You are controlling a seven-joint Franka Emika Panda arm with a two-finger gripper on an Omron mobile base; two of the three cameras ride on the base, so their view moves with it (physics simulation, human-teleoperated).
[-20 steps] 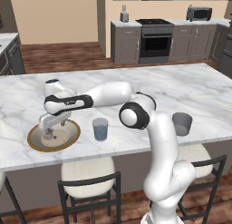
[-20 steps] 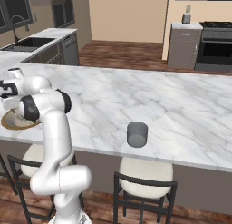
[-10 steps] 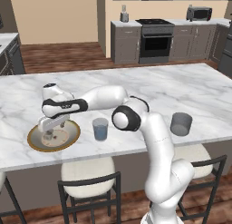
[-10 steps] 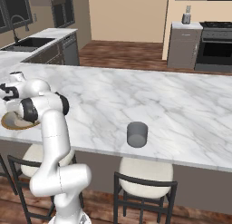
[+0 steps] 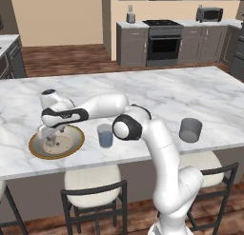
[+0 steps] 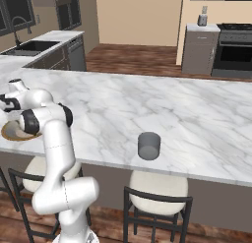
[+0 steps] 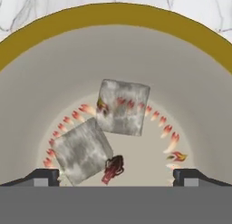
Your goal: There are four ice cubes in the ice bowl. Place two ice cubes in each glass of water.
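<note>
A long white marble bench (image 5: 157,93) carries everything, with wide bare stone beyond the fingers toward the far edge and off to their right. Behind it lies a wood floor (image 5: 66,58) and a run of grey cabinets (image 5: 131,44) with a dark oven (image 5: 163,41); three stools (image 5: 93,193) stand along the near bench edge.

The ice bowl (image 5: 34,147) sits close to that near edge, directly under the fingers (image 5: 50,138), which point down into it. In the hand view its gold-brown rim (image 7: 116,12) arcs ahead of the fingers, leaving a wide pale floor around them. The fingers are spread fully apart with nothing between them; their dark tips (image 7: 43,175) stand near the bowl's walls.

A glass of water (image 5: 105,135) stands just outside the bowl's rim, right of the fingers; the darker glass (image 5: 190,130) is well apart, further right.

Two ice cubes (image 7: 122,106) lie ahead of the fingers, their corners touching, the nearer one (image 7: 81,150) closer to the left tip.
</note>
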